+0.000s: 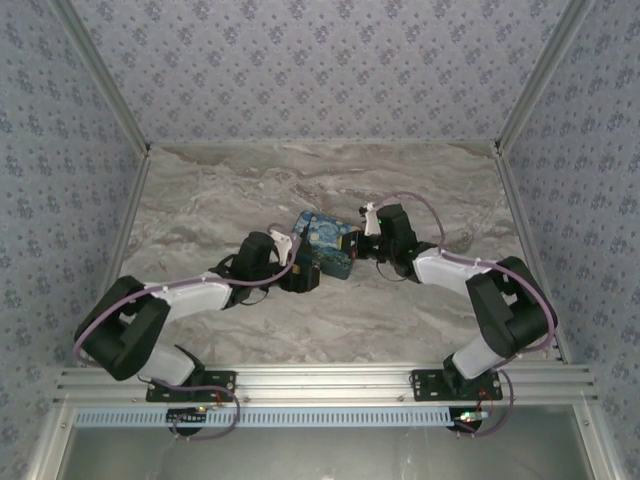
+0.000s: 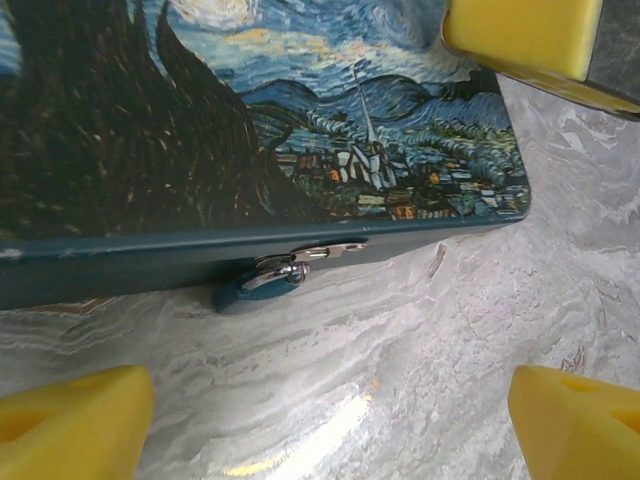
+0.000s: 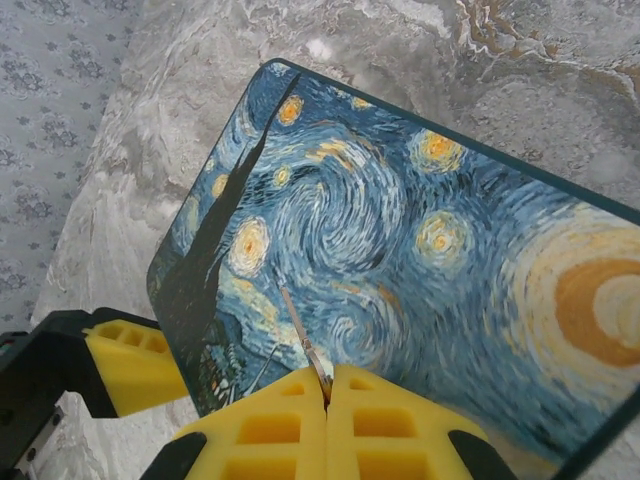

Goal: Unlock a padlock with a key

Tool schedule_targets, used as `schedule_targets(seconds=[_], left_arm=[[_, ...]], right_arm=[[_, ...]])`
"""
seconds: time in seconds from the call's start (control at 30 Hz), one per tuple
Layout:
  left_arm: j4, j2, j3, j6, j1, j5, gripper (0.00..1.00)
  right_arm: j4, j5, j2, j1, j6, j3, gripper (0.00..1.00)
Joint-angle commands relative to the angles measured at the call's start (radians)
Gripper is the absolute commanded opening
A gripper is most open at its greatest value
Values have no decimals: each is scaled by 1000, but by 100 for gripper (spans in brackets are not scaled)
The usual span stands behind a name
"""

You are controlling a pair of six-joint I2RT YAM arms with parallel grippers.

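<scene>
The tiny teal-blue padlock [image 2: 248,291] hangs by its metal shackle from the hasp on the front wall of the starry-night painted box [image 2: 200,130], resting on the marble. My left gripper [image 2: 325,430] is open just in front of it, yellow fingers [image 2: 75,425] wide apart with bare tabletop between them. My right gripper [image 3: 328,395] is shut on the slender grey key [image 3: 303,335], whose blade points out over the box lid [image 3: 400,230]. From above, both grippers meet at the box [image 1: 325,243]: the left gripper [image 1: 300,274] at its near side, the right gripper [image 1: 353,245] at its right end.
The marble table [image 1: 420,180] stretches behind and to both sides of the box. Patterned walls [image 1: 320,70] close in the back and sides. A yellow pad of the right gripper [image 2: 520,35] hovers over the box's right corner, near my left fingers [image 3: 135,365].
</scene>
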Motion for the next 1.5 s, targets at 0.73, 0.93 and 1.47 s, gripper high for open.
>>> schedule_targets(seconds=[0.73,0.93,1.47], left_arm=[[233,199,39,-27,-17,6,78],[266,213,28,9,-22,-37,76],[246,260,64,22,-43,-36,65]], right_arm=[[-51,16,39,24,-20,-20,0],[-53,19,39,28,-26,-17,0],[-51,33,36,44,-27,-19,0]])
